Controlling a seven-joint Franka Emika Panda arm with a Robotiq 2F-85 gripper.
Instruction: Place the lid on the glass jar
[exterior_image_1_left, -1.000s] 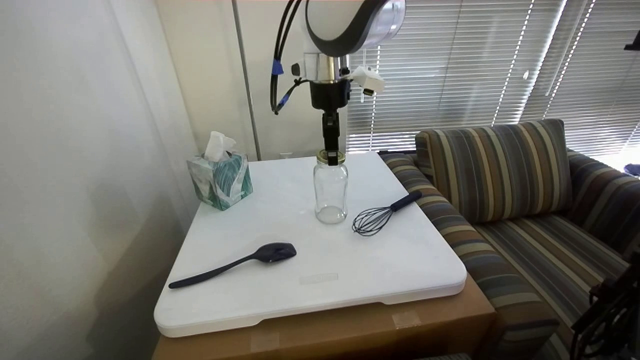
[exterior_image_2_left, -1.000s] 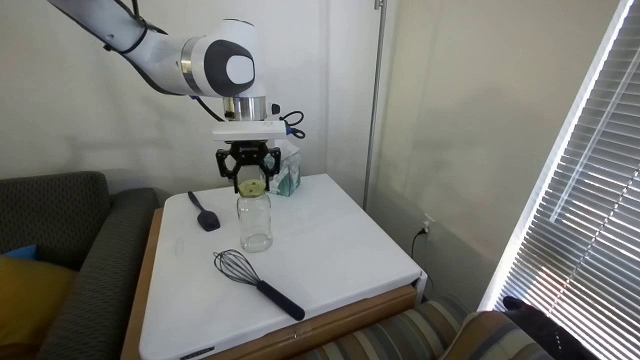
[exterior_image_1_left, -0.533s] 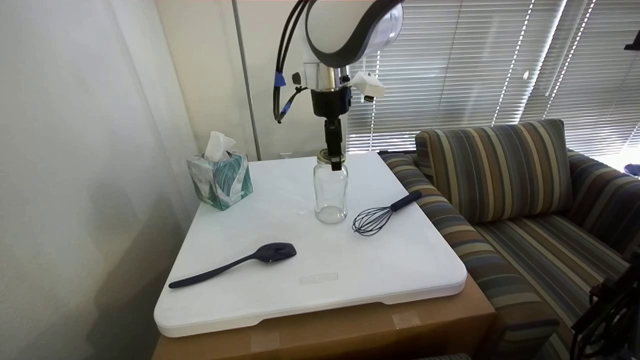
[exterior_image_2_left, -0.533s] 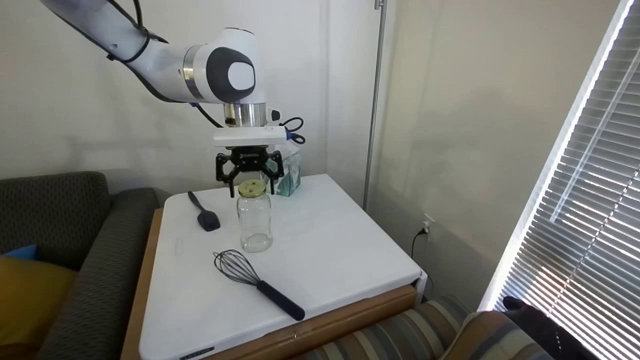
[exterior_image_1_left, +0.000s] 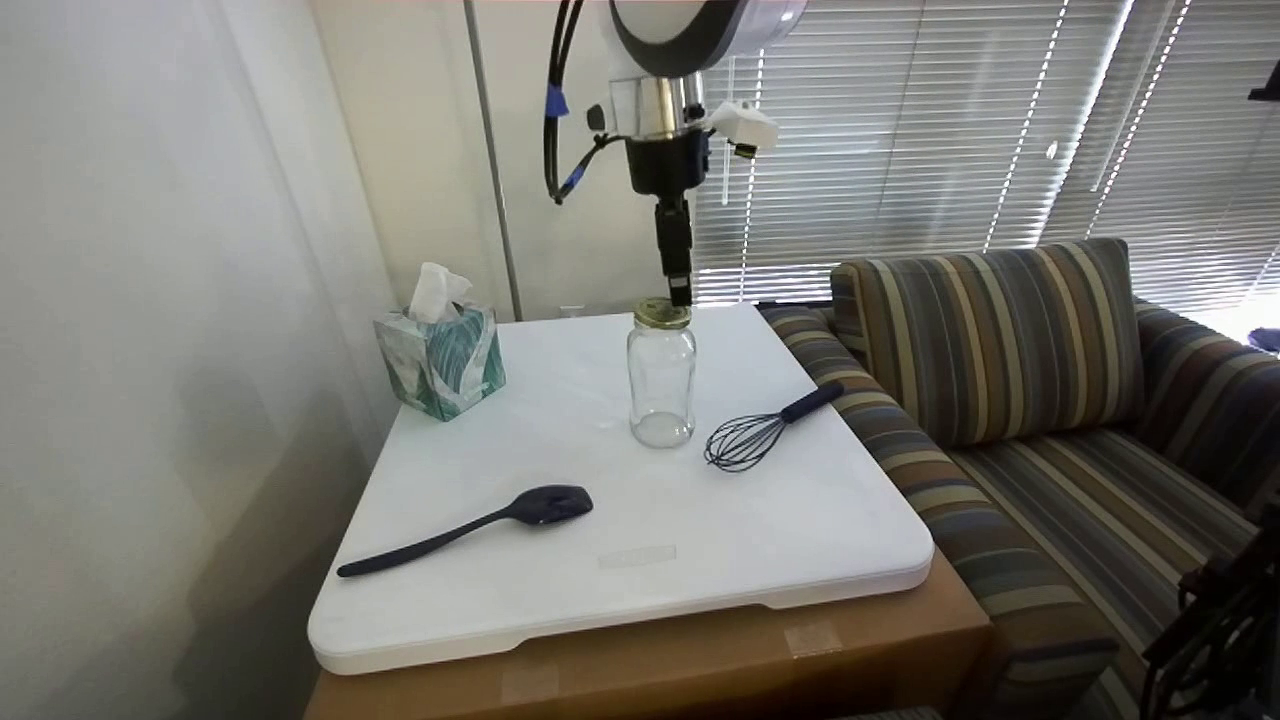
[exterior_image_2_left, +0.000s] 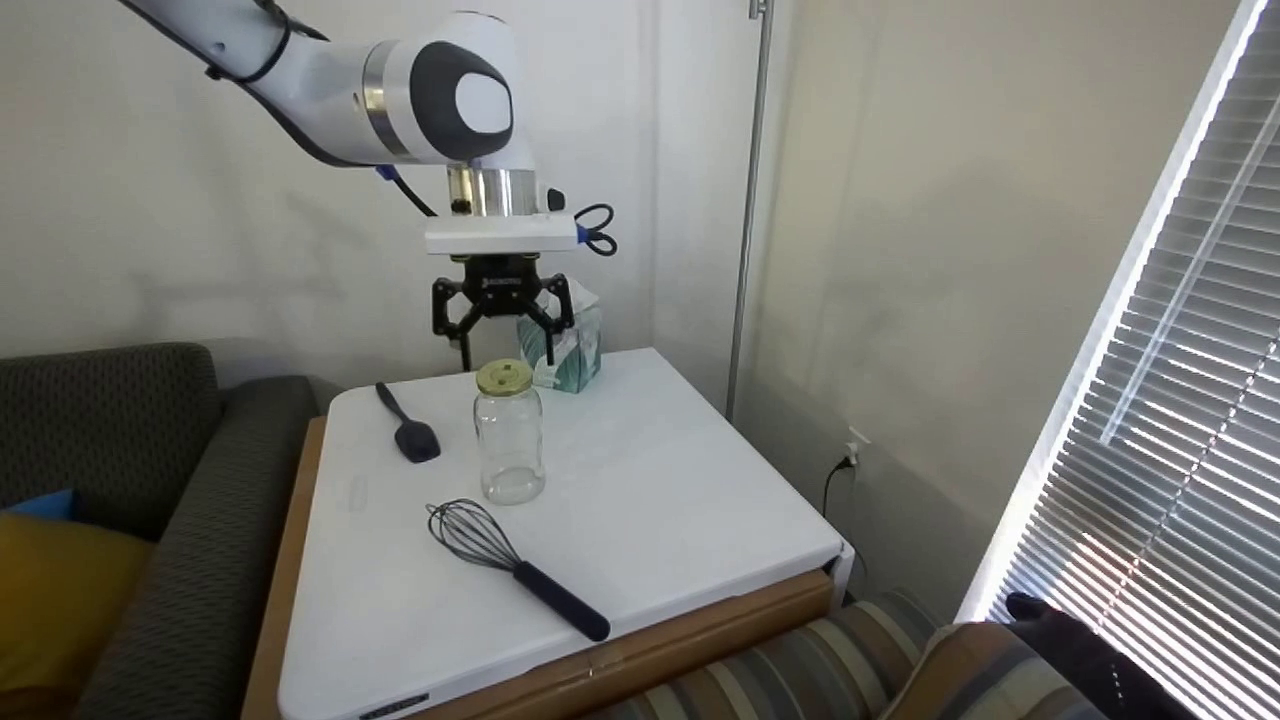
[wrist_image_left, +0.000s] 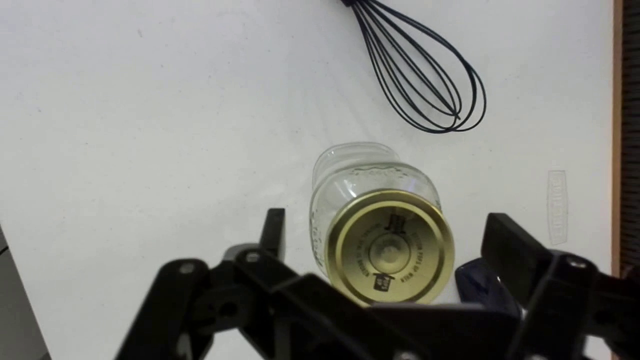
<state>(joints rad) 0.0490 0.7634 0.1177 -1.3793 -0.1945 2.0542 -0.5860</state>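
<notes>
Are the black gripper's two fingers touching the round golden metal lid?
Apart: the wrist view shows white tabletop between the lid and both fingers of the gripper.

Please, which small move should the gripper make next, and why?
Probably raise the open gripper straight up: the lid already sits on top of the glass jar, and the fingers stand apart from it.

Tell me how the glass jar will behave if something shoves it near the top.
The glass jar would probably tip, standing upright and taller than it is wide. Once down, it may well roll, since its body looks rounded. Being glass, it could crack on hitting the white tabletop hard.
</notes>
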